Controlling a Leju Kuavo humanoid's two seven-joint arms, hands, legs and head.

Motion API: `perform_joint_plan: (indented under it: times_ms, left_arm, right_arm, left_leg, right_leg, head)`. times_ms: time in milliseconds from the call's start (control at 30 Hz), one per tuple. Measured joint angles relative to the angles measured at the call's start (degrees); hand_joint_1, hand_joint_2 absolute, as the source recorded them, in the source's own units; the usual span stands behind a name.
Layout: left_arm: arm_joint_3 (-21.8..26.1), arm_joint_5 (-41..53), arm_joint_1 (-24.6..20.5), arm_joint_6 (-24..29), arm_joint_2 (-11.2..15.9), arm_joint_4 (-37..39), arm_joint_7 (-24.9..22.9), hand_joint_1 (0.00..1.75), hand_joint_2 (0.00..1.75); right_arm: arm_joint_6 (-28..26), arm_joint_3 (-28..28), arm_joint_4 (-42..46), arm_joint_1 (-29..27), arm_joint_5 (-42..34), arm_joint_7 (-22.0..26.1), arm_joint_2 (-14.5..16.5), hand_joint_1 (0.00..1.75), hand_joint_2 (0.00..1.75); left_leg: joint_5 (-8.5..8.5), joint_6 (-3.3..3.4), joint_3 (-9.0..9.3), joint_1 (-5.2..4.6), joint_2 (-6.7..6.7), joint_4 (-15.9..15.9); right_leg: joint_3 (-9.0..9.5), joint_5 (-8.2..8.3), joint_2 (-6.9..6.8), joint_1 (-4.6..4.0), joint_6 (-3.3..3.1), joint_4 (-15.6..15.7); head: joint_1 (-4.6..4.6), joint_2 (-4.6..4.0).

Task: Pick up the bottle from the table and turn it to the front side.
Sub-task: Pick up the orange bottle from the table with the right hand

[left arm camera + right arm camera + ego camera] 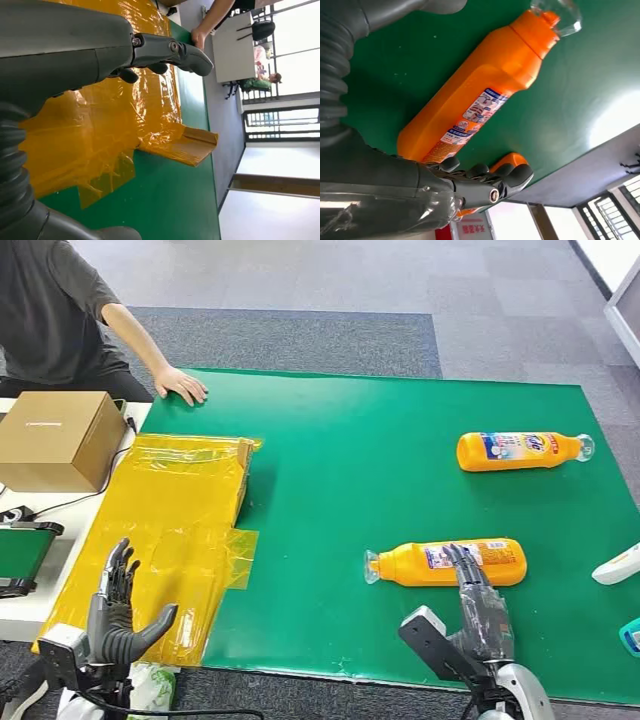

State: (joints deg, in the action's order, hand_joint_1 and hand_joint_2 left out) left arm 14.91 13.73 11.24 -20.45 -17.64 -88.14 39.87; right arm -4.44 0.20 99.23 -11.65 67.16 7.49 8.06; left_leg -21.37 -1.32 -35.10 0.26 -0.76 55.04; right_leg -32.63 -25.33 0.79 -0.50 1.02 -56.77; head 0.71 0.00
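Observation:
An orange bottle (450, 563) with a clear cap lies on its side on the green mat (347, 510), cap pointing left, small-print label up. My right hand (481, 612) hovers just in front of its right half, fingers stretched over the body; it holds nothing. Seen from the right wrist, the bottle (478, 95) lies just past the spread fingers (490, 176). A second orange bottle (521, 450) lies at the far right, cap to the right. My left hand (117, 615) is raised at the near left over yellow film, fingers apart and empty.
Crinkled yellow plastic film (170, 530) covers the left of the table. A cardboard box (56, 438) stands at the far left. A person's hand (181, 384) rests on the mat's far left corner. A white object (617, 566) and a teal one (631, 636) lie at the right edge.

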Motion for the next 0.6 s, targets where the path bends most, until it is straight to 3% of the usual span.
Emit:
perform_joint_plan:
  times_ms: [300,600]
  left_arm:
    - [-0.83,-1.14,-0.85,1.48,0.36,1.23,0.00,0.00,1.75]
    - [-1.93,-1.89,-1.32,2.08,0.83,2.46,0.00,0.00,1.75]
  right_arm:
    - [0.77,-0.24,-7.72,6.79,7.63,-5.07,-5.19,0.00,1.75]
    - [0.97,-0.43,-13.34,12.33,12.08,-6.75,-7.80,0.00,1.75]
  left_leg:
    - [0.03,0.03,0.01,-0.02,0.00,0.01]
    - [0.04,0.04,0.00,-0.02,0.00,0.01]
  right_leg:
    - [-0.01,0.04,0.01,0.03,0.03,0.00]
    - [-0.01,0.06,0.00,0.03,0.06,0.00]
  head:
    - [0.01,-0.01]
    - [0.00,0.00]
